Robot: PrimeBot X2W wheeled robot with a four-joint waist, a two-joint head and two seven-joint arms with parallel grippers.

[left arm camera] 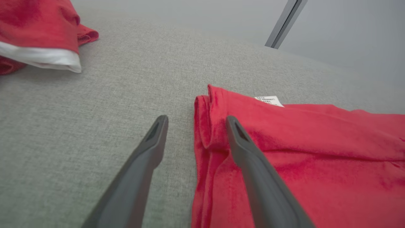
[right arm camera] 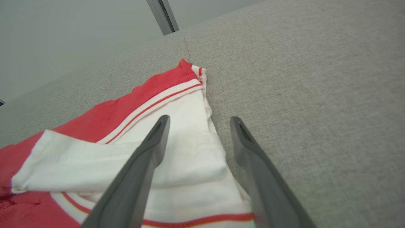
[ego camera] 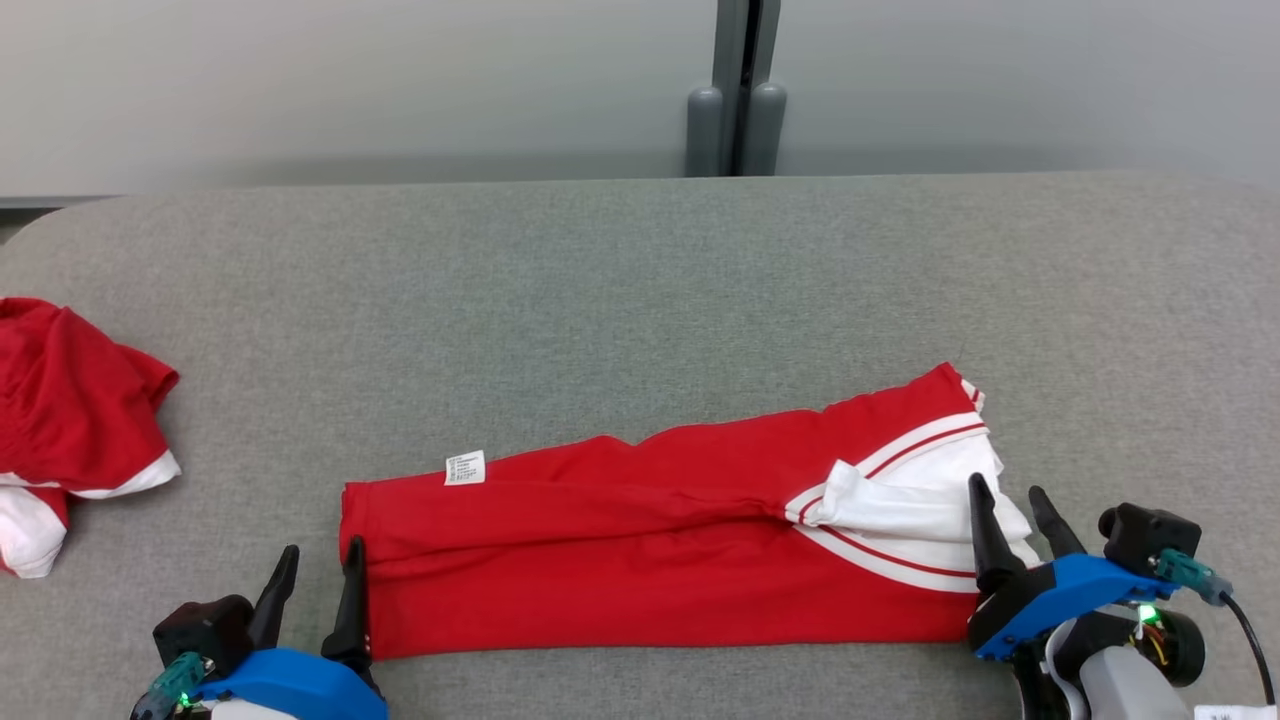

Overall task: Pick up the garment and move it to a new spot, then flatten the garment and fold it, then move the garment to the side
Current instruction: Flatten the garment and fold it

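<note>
Head view first: we see the garment lying folded into a long red band across the near part of the grey table. Its white, stripe-trimmed end points right, and a small white label sits at its far left corner. The left gripper is at the band's left end with its fingers spread wide, gripping nothing. The right gripper is at the white end, spread just as wide and also holding nothing. Off at the table's left edge a second garment, red and white, lies in a heap well apart. Over to the left wrist view: the left gripper straddles the folded edge, one finger over red cloth and the other over bare table. Right wrist view now: the right gripper is wide apart, one finger over the white panel, the other over bare table just beside the hem.
</note>
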